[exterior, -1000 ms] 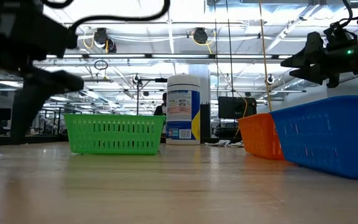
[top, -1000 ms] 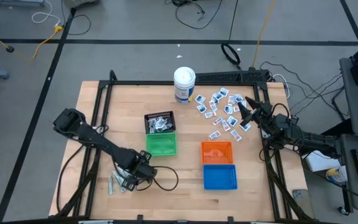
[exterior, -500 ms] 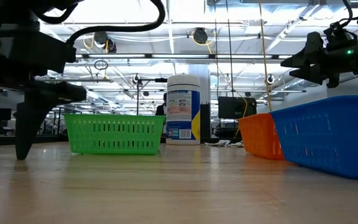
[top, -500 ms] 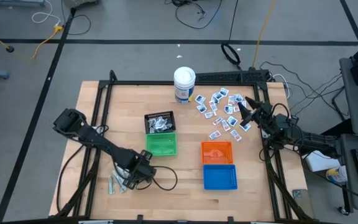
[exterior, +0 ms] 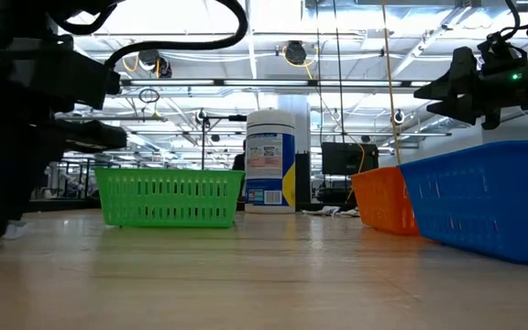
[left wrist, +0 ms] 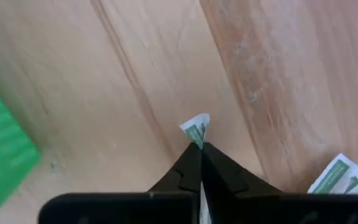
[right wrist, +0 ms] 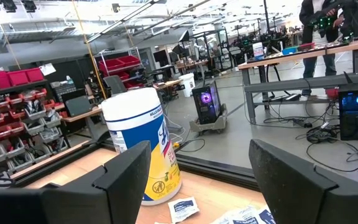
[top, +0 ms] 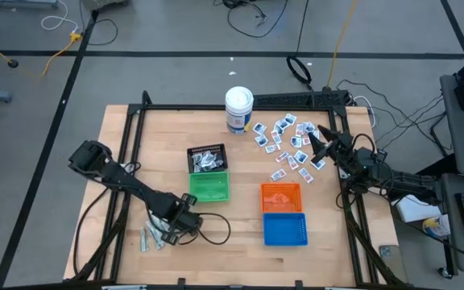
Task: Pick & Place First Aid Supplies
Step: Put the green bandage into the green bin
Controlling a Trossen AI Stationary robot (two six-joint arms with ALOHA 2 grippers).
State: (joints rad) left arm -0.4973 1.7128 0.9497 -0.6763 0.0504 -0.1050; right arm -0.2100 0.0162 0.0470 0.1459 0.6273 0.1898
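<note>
Your left hand (left wrist: 201, 149) is pinched shut on 1 packet (left wrist: 196, 128) by its edge; lift too fast and that thin hold could slip. Right hand (top: 316, 145) waits open.

— Where does everything sit on the table (top: 119, 145)?

— The canister (top: 238, 109) stands at the far edge, with the square packets (top: 287, 145) scattered just to its right. Nearer the middle, two baskets (top: 208, 172) touch end to end, the farther one holding packets. Right of them, another pair of baskets (top: 283, 213) touch likewise.

— And the arms?

— The left gripper (top: 163, 237) is at the near left, among the narrow strips (top: 150, 238). The right gripper (top: 316, 144) hangs over the square packets.
</note>
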